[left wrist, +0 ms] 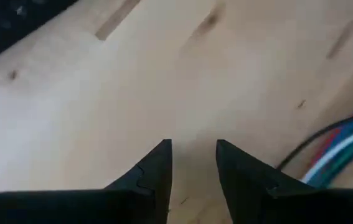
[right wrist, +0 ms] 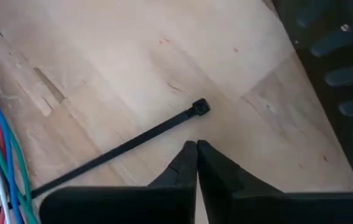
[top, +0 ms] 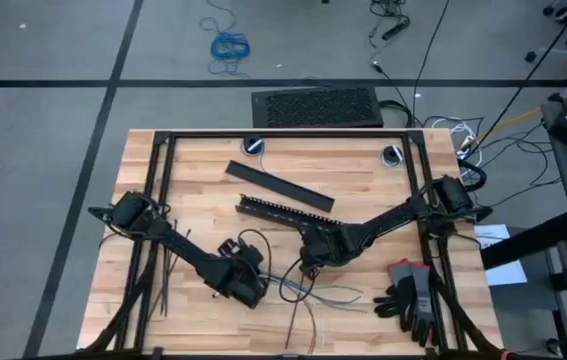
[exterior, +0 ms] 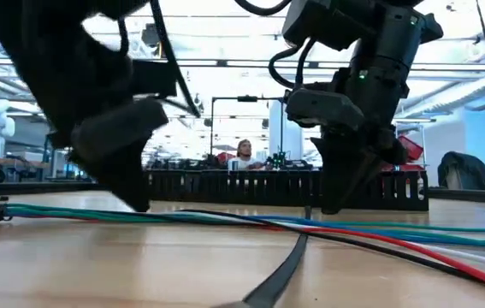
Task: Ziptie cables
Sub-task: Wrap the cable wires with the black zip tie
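The cables (top: 323,292) lie loose on the wooden table near its front edge, as thin blue, green, red and pale wires (exterior: 379,231). One ziptie (right wrist: 132,142) lies flat crosswise under them, its head (right wrist: 200,107) just ahead of my right gripper (right wrist: 193,146). That gripper is shut, tips low over the table (exterior: 332,205) and apart from the strip. My left gripper (left wrist: 193,149) stands open over bare wood to the left of the cables (left wrist: 344,140), with nothing between its fingers. More zipties (top: 163,270) lie by the left arm.
A black slotted bar (top: 283,208) and a flat black bar (top: 278,185) lie behind the grippers at mid-table. Grey and red gloves (top: 411,295) sit at the front right. A black frame (top: 283,135) runs round the table's edges.
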### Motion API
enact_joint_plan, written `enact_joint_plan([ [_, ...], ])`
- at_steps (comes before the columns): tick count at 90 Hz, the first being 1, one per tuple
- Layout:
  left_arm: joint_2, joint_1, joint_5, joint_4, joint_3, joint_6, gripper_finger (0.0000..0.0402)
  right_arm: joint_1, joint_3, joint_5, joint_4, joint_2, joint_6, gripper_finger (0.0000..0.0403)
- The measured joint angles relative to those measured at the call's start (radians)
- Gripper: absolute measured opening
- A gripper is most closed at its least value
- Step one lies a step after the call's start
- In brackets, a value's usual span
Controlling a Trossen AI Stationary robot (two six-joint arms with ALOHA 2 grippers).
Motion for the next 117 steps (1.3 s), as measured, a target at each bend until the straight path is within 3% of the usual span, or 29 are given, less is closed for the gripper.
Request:
enact_joint_plan([
  [15, 0.0, -0.019, -0.01, 0.138, -0.01, 0.094, 0.0122, 0.025, -0.001, 0.041, 0.027, -0.008, -0.076, 0.0019],
  [28, 0.0, -0.024, -0.024, 0.307, -0.01, 0.277, 0.0122, 0.04, -0.001, 0.064, 0.033, -0.009, -0.07, 0.0046],
  [39, 0.0, 0.0, -0.027, 0.38, -0.008, 0.333, 0.0122, 0.042, -0.001, 0.075, 0.057, -0.004, -0.069, 0.0055],
  [54, 0.0, 0.046, -0.027, 0.395, -0.008, 0.333, 0.0122, 0.039, -0.001, 0.084, 0.147, 0.005, -0.092, 0.0051],
  [75, 0.0, 0.064, -0.007, 0.385, -0.008, 0.333, 0.0122, 0.008, 0.001, -0.023, 0.156, 0.003, -0.1, 0.006],
  [101, 0.0, 0.047, 0.023, 0.273, -0.048, 0.221, 0.0122, -0.009, 0.002, -0.07, 0.162, 0.0, -0.097, 0.0101],
  [117, -0.002, 0.037, 0.002, 0.366, -0.104, 0.202, 0.0122, -0.024, 0.002, -0.108, 0.192, -0.001, -0.076, 0.0144],
])
